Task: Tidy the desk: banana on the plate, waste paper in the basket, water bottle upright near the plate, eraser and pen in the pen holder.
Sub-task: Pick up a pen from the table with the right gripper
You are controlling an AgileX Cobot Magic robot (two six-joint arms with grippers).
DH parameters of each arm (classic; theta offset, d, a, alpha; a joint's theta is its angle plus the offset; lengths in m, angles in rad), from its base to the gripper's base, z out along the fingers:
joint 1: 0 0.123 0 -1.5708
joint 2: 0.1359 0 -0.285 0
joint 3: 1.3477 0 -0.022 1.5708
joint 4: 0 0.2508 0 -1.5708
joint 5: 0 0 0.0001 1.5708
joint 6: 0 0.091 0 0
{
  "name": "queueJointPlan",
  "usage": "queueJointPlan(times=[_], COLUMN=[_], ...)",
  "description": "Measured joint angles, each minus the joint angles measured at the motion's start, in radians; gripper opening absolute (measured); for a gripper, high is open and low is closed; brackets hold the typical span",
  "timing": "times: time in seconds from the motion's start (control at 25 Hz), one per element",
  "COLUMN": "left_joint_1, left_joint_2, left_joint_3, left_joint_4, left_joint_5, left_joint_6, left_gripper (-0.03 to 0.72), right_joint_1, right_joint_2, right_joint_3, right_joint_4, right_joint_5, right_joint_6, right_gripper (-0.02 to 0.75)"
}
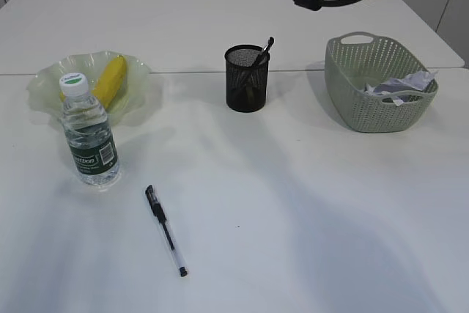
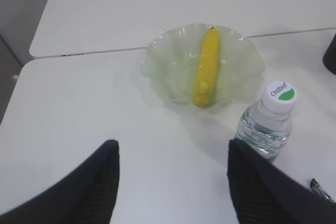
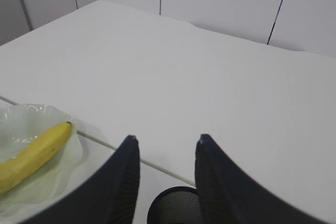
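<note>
The banana point(image 1: 110, 80) lies in the pale green ruffled plate point(image 1: 44, 89) at the far left of the white surface point(image 1: 293, 203), and from the left hand point(image 2: 173, 153) it sits straight ahead, just beyond the gap between the two dark fingers point(image 2: 100, 182). That left hand hangs above the surface, looking down at a slant, its fingers spread wide with nothing between them. The water bottle point(image 1: 89, 137) stands upright with its white and green cap on, just ahead of the hand's right finger and close in front of the plate. A pen point(image 1: 165, 230) lies flat on the surface nearer the viewer, a little to the right of the bottle; its tip only peeks in at the lower right corner of the left wrist view.

Further right, the black mesh pen holder point(image 1: 247, 82) stands with a dark pen leaning out of it. The right hand point(image 3: 165, 145) is poised above it, angled forward over the surface, so that the holder's rim shows directly below the gap between its fingers point(image 3: 126, 182). Those fingers stand moderately apart and grip nothing. The plate and banana lie off to that hand's left.

At the far right, the grey-green basket point(image 1: 359, 108) holds crumpled waste paper point(image 1: 403, 84). In the exterior view only a dark cable and some arm structure show along the top edge.
</note>
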Motion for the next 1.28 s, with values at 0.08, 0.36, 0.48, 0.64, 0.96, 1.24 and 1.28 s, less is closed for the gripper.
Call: queueJointPlan(times=[0.08,0.36,0.48,0.64,0.96,1.24,1.28], left_joint_1=[0.0,0.0,0.0,0.0,0.0,0.0,0.0], left_joint_2=[0.0,0.0,0.0,0.0,0.0,0.0,0.0], left_joint_3=[0.0,0.0,0.0,0.0,0.0,0.0,0.0], left_joint_4=[-0.01,-0.068,-0.099,-0.139,-0.246,-0.378,-0.403], left_joint_5=[0.009,0.047,0.079,0.113,0.149,0.166,0.166], left_joint_6=[0.0,0.0,0.0,0.0,0.0,0.0,0.0], left_gripper=[0.464,0.464,0.464,0.465,0.475,0.477,0.477], right_joint_1=[0.0,0.0,0.0,0.0,0.0,0.0,0.0], right_joint_2=[-0.028,-0.13,-0.17,-0.216,-0.305,-0.378,-0.387], right_joint_3=[0.0,0.0,0.0,0.0,0.0,0.0,0.0], right_joint_4=[-0.005,-0.029,-0.038,-0.047,-0.054,-0.057,-0.057], right_joint_5=[0.048,0.21,0.298,0.427,0.679,0.902,0.925], right_joint_6=[-0.002,-0.006,-0.006,-0.006,-0.006,-0.006,-0.006], right_gripper=[0.272,0.281,0.282,0.282,0.282,0.283,0.283])
